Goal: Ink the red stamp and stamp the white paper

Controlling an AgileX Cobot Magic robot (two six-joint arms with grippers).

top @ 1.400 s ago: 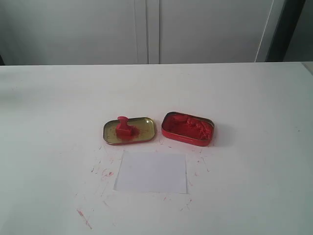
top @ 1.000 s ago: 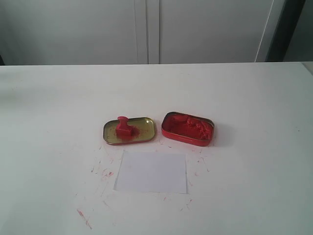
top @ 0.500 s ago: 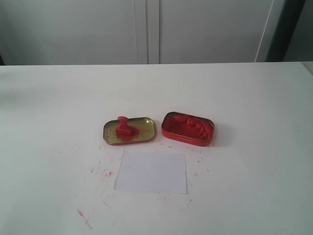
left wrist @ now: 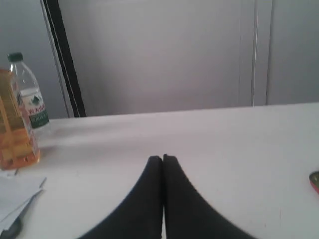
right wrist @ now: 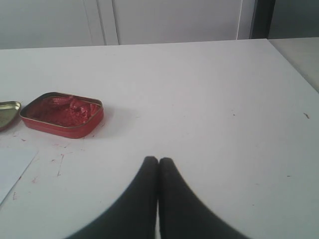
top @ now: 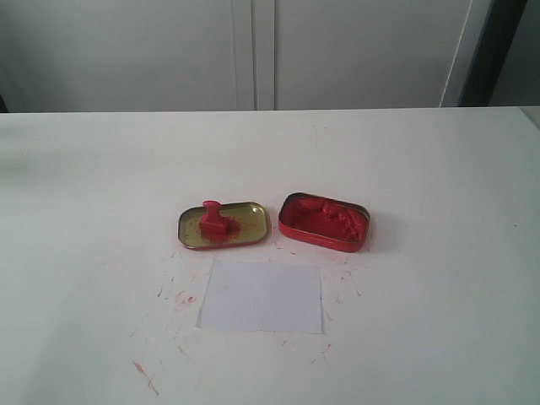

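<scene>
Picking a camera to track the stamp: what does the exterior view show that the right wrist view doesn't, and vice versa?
Only exterior: the red stamp, standing in the gold lid. Only right wrist: the right pincer, shut and empty. Both: the open ink tin, white paper, table and lid, though the wrist view clips lid and paper.

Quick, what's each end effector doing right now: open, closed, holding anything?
Left end effector: closed, holding nothing.
Right end effector: closed, holding nothing.

One red stamp [top: 213, 219], one tin [top: 321, 237], one lid [top: 250, 224], one white paper [top: 261, 297]
</scene>
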